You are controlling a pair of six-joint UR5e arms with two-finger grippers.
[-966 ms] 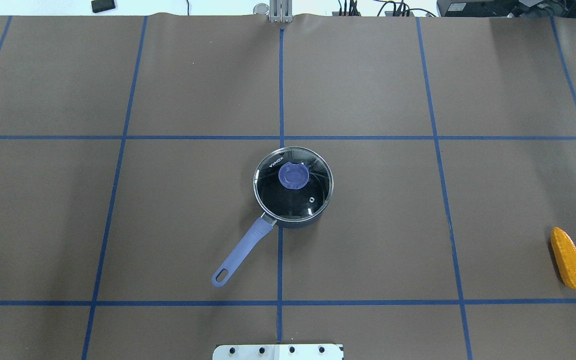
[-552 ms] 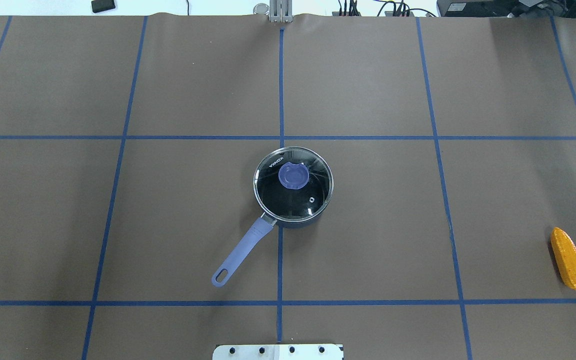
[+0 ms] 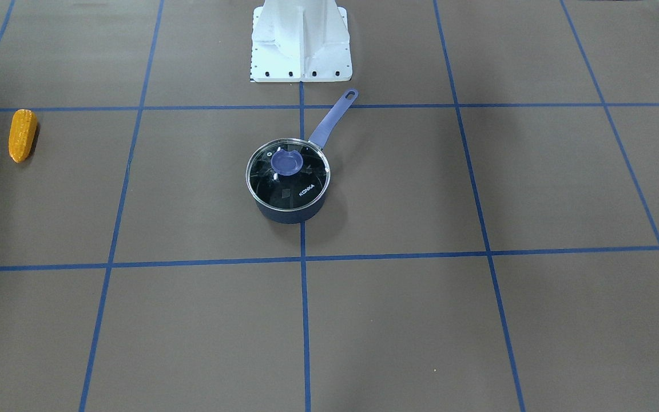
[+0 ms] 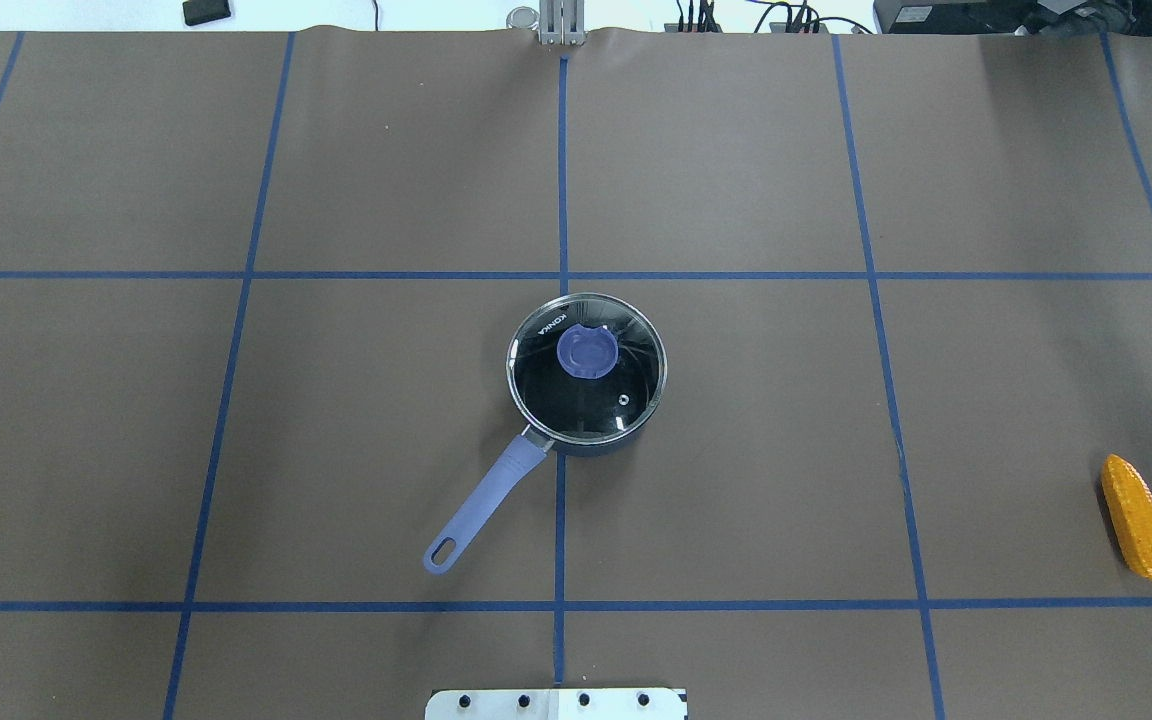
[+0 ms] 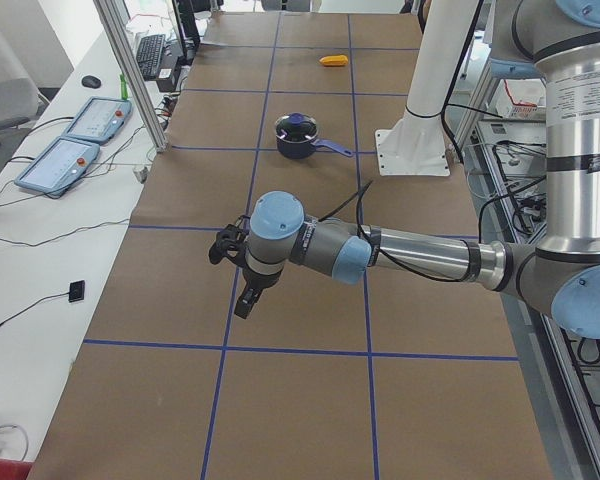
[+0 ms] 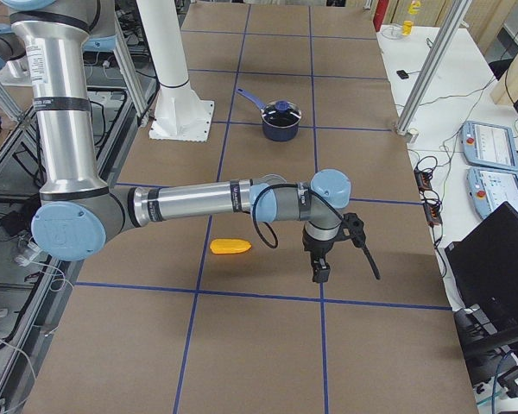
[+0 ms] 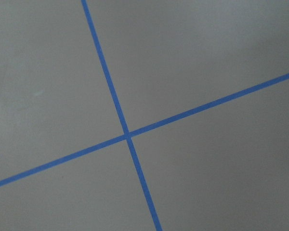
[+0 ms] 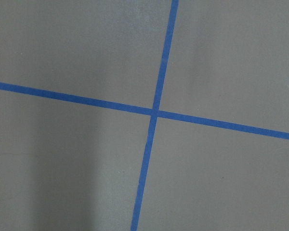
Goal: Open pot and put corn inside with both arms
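Orange-yellow corn [image 4: 1139, 517] lies flat at table's right edge, unmoved since earlier frame. Well apart: central saucepan [image 3: 289, 214], glass lid [image 3: 292, 186] on, position unchanged. Left gripper [image 5: 234, 274] and right gripper [image 6: 344, 259] over bare brown table cover [image 4: 736, 500]; fingers apart on both.
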